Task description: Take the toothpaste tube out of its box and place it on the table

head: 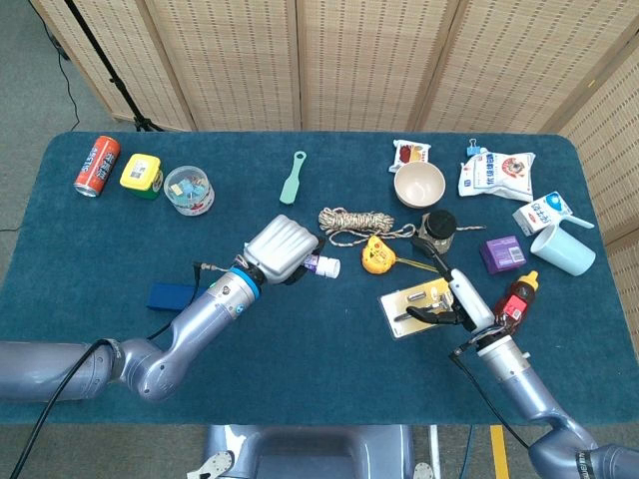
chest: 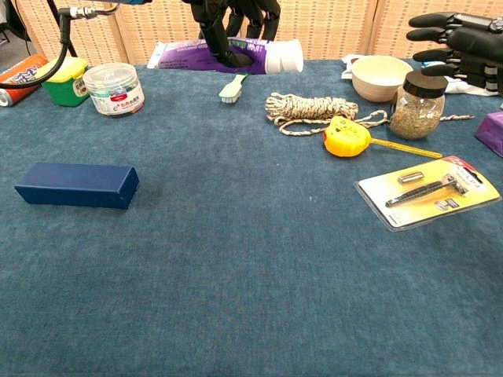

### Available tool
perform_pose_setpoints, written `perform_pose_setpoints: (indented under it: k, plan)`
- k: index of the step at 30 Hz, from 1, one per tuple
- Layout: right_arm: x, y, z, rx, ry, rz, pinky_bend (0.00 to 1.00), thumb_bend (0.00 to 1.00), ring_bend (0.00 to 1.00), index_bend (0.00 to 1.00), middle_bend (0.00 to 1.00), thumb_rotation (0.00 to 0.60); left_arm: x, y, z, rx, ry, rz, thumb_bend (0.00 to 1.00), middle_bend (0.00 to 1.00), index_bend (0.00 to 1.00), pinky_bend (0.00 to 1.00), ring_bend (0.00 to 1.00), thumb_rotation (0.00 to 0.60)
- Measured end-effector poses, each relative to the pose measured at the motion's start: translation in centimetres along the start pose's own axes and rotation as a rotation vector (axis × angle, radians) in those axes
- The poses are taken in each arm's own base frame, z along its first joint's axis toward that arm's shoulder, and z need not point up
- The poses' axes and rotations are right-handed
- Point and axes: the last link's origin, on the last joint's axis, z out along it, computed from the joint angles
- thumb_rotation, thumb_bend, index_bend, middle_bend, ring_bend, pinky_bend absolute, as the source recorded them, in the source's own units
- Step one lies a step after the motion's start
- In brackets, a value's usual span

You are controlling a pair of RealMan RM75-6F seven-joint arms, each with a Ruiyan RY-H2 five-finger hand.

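Observation:
The purple toothpaste tube with its white cap hangs level above the table, out of its box. My left hand grips it around the middle from above. In the head view the left hand covers the tube, and only the cap end sticks out to the right. The dark blue box lies closed-looking on the cloth at the left, apart from the hand; my forearm partly hides the box in the head view. My right hand hovers at the right with fingers spread, holding nothing, near the razor pack.
A rope coil, a yellow tape measure, a seed jar and a bowl stand at centre right. A green brush, a clear tub, a yellow box and a can sit at the back left.

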Motion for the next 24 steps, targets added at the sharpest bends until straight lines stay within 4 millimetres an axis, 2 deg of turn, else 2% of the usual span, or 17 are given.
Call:
perform_pose_setpoints:
  k: [12,24]
  plan:
    - [0.9,0.9,0.3,-0.006,0.084,0.302,0.00,0.00,0.00,0.00,0.00,0.279,-0.2,0.7,0.3,-0.002,0.008,0.005,0.88,0.61,0.62,0.63,0.65,0.600]
    - [0.9,0.5,0.3,0.017,0.127,0.512,0.00,0.00,0.00,0.00,0.00,0.275,-0.4,2.1,1.1,-0.005,0.038,0.010,0.88,0.63,0.65,0.65,0.67,0.600]
